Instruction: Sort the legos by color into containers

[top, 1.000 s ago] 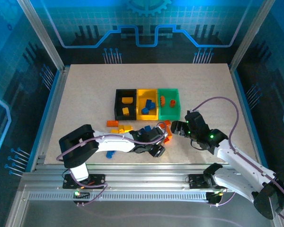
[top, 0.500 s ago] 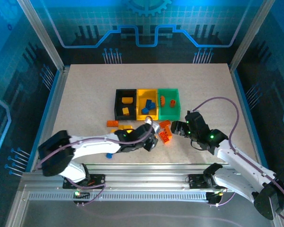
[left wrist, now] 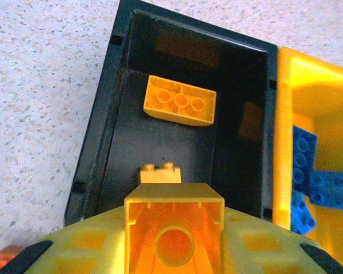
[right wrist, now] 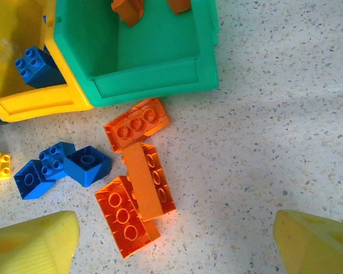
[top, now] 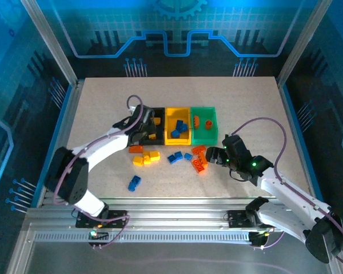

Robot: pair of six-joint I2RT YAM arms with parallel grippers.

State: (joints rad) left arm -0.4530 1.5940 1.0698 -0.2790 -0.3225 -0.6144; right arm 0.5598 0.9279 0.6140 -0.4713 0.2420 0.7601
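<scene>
Left arm point(top: 103, 145) swung off the table's point(top: 103, 103) near edge, now stretched over the black rectangular plastic bin point(left wrist: 97, 142) mid-table. Left gripper point(top: 143, 128) clamps a yellow studded plastic brick point(left wrist: 174, 225). Right gripper point(top: 214, 154) gapes wide and empty above orange plastic bricks point(right wrist: 138, 180).

A robot lab test cell. Aluminium extrusion posts point(top: 48, 41) frame a speckled tabletop point(top: 246, 103), walled by blue panels point(top: 103, 23) printed with circuit-and-gear graphics
</scene>
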